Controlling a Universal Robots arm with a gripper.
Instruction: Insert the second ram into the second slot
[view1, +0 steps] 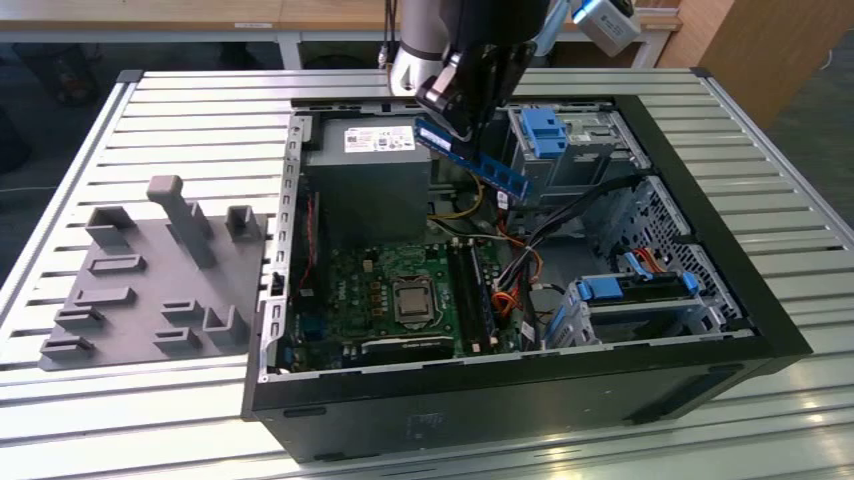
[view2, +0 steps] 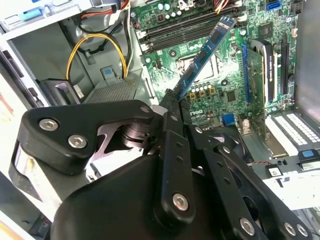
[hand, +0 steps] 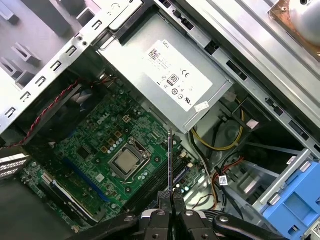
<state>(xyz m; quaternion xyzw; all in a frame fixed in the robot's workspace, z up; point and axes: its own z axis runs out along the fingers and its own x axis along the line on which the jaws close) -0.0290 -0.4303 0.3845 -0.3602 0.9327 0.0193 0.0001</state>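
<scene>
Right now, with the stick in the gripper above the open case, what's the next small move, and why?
Probably carry it toward the memory slots while levelling it. The gripper is shut on the blue RAM stick, which hangs tilted near the power supply, well clear of the motherboard.

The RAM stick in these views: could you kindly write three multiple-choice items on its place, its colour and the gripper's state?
1. Where is the RAM stick?
A) seated in a slot
B) lying on the grey fixture
C) held in the air over the open computer case

2. What colour is it?
A) blue
B) red
C) yellow

3. The gripper is:
A) open and empty
B) shut on the RAM stick
C) shut on a cable

Answers:
1 C, it hangs tilted above the motherboard.
2 A, its board is blue.
3 B, the gripper clamps it near its middle.
</scene>
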